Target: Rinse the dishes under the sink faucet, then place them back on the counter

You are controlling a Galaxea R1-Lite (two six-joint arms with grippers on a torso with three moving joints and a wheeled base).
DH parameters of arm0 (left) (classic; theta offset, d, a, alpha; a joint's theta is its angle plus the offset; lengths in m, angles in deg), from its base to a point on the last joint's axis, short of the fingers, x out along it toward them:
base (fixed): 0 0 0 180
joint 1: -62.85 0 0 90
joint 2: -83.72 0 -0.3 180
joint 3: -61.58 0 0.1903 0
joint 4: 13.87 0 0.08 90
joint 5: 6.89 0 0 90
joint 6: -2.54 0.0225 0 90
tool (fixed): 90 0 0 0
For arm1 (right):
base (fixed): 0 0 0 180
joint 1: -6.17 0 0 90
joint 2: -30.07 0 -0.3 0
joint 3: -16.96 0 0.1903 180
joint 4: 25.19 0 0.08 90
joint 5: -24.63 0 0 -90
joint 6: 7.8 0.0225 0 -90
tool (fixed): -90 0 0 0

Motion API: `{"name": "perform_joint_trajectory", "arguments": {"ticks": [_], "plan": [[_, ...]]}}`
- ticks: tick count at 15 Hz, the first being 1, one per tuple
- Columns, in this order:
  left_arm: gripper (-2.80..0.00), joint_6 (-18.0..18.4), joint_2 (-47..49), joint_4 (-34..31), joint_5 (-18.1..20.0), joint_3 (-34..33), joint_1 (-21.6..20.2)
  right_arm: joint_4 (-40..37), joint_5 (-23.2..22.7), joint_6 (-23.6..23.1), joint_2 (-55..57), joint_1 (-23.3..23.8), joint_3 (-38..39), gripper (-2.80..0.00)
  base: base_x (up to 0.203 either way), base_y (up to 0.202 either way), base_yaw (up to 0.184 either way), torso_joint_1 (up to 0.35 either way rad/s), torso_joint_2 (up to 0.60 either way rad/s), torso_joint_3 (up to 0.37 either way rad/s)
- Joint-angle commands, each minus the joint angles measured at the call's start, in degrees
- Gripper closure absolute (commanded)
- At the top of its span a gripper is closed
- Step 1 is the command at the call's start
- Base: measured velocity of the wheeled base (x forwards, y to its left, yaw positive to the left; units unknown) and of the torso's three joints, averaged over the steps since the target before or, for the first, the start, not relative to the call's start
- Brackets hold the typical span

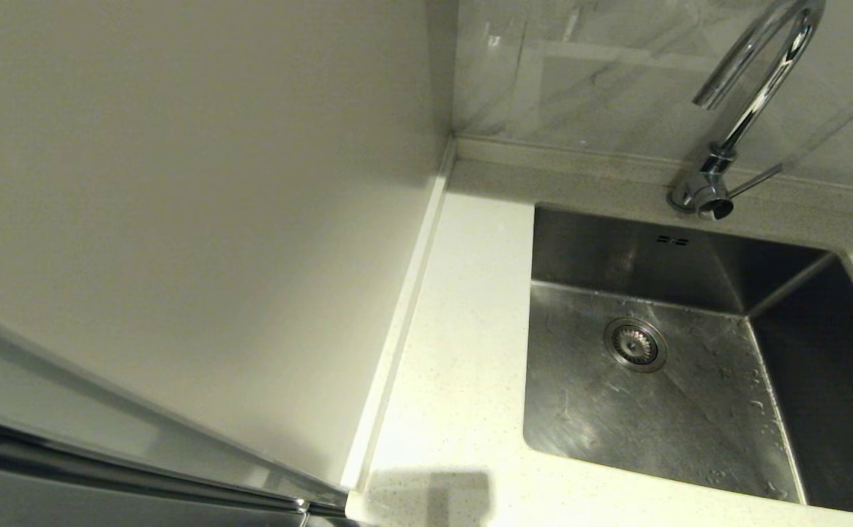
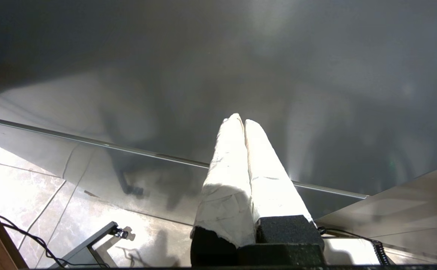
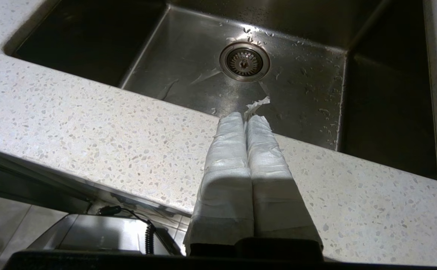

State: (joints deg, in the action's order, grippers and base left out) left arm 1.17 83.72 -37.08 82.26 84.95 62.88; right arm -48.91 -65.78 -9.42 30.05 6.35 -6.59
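The steel sink [image 1: 660, 410] lies at the right of the head view with its round drain strainer [image 1: 635, 344] and no dish inside. The chrome faucet [image 1: 752, 95] rises behind it, its thin lever [image 1: 756, 181] pointing right. No dishes show in any view, and neither arm appears in the head view. My right gripper [image 3: 245, 119] is shut with nothing held; it hovers over the counter's [image 3: 91, 123] front strip, pointing at the wet sink [image 3: 188, 71] and drain [image 3: 244, 62]. My left gripper [image 2: 240, 120] is shut and empty, low beside a grey metal panel [image 2: 316, 93].
A plain cream wall panel [image 1: 178, 183] fills the left of the head view. A narrow strip of counter [image 1: 463, 351] runs between it and the sink. Marble tiles [image 1: 602, 73] back the faucet. Floor tiles and cables [image 2: 23, 232] show below the left gripper.
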Motion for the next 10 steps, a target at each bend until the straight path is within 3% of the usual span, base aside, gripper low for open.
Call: {"name": "perform_joint_trajectory", "arguments": {"ticks": [1, 10], "plan": [[0.00, 0.0, -0.2, 0.0, -0.1, 0.0, 0.0, 0.0, 0.0, 0.0, 0.0, 0.0, 0.0, 0.00, 0.000, 0.000, 0.000, 0.000, 0.00, 0.000], [0.00, 0.0, -0.2, 0.0, -0.1, 0.0, 0.0, 0.0, 0.0, 0.0, 0.0, 0.0, 0.0, 0.00, 0.000, 0.000, 0.000, 0.000, 0.00, 0.000]]}}
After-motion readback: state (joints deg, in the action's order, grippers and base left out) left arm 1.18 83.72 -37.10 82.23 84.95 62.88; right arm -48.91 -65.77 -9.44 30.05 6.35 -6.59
